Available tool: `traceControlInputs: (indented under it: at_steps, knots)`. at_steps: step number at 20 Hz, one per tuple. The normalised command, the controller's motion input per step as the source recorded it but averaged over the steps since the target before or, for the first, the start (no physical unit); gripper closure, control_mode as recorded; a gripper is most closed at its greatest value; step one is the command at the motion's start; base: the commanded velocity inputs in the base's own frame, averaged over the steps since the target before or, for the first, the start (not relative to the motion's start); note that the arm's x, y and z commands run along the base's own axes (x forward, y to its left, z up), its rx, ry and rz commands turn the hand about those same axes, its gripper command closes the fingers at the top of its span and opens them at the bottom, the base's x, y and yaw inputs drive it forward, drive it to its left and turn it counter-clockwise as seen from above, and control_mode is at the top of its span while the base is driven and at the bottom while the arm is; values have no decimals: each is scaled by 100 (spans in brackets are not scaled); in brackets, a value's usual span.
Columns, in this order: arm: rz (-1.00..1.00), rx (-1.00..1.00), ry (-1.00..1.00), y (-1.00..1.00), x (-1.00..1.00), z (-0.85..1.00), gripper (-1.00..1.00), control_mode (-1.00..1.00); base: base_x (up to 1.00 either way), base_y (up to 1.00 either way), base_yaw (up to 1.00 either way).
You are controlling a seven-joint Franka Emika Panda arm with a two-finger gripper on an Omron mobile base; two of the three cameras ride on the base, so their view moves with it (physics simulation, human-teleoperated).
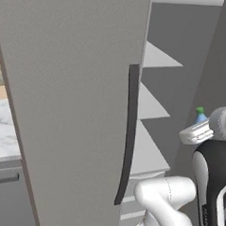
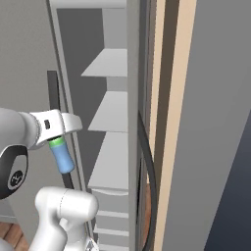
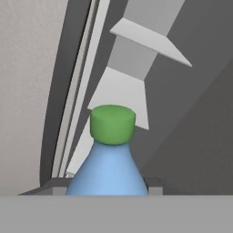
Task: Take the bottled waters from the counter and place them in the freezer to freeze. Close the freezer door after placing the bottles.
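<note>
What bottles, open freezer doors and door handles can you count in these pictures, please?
Bottles: 1, the blue bottle in the end effector.
Open freezer doors: 1, the freezer door.
Door handles: 2, the dark handles.
Total: 4.

So I'm counting just one water bottle (image 3: 109, 159) showing right now, the blue one with a green cap. I'm seeing one open freezer door (image 1: 68, 107) with one long dark handle (image 1: 128, 135). Inside the freezer (image 2: 93, 29), three white shelves (image 2: 110, 110) are showing, plus a drawer front below them.
</note>
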Motion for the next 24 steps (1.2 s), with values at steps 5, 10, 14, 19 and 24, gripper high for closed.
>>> traceControlInputs:
  at_steps: [5,10,14,19,24]
  knots:
    - [0,0,0,0,0,0,100,100,0,0,0]
    - [0,0,0,0,0,0,100,100,0,0,0]
    - [0,0,0,0,0,0,100,100,0,0,0]
    - [0,0,0,0,0,0,100,100,0,0,0]
    - [0,0,0,0,0,0,100,-100,0,0,0]
